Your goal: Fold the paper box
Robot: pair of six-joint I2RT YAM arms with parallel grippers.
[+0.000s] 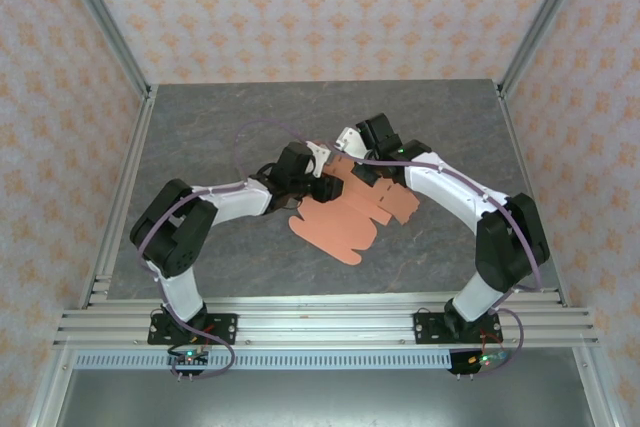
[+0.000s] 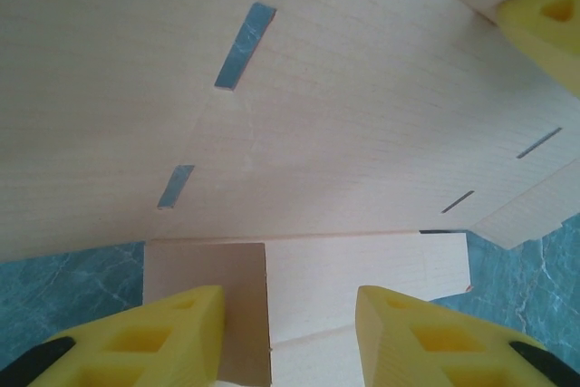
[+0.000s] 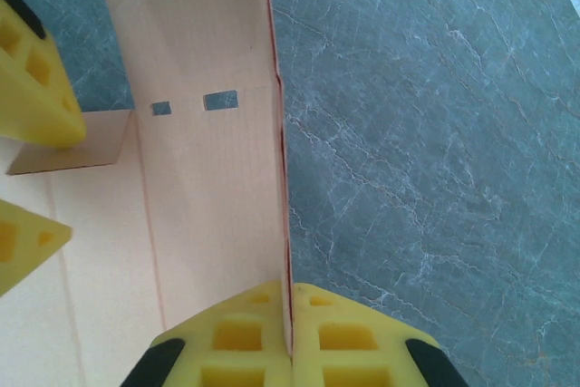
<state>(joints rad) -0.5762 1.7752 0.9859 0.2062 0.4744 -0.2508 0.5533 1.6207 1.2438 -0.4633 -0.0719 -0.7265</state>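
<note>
The paper box [image 1: 345, 219] is a salmon-orange die-cut sheet lying mostly flat mid-table, its far edge lifted between the two arms. In the left wrist view the sheet [image 2: 344, 88] shows pale with slots, and a flap [image 2: 299, 278] lies between the spread yellow fingers of my left gripper [image 2: 290, 337], which is open. My right gripper [image 3: 290, 319] is shut on the thin edge of an upright panel [image 3: 213, 188]. From above, the left gripper [image 1: 325, 180] and the right gripper [image 1: 352, 161] meet at the sheet's far side.
The grey marbled table [image 1: 220, 137] runs out to aluminium frame posts and patterned walls on three sides. Open tabletop [image 3: 426, 133] lies right of the raised panel. The left gripper's fingers [image 3: 32, 88] stand close beside it.
</note>
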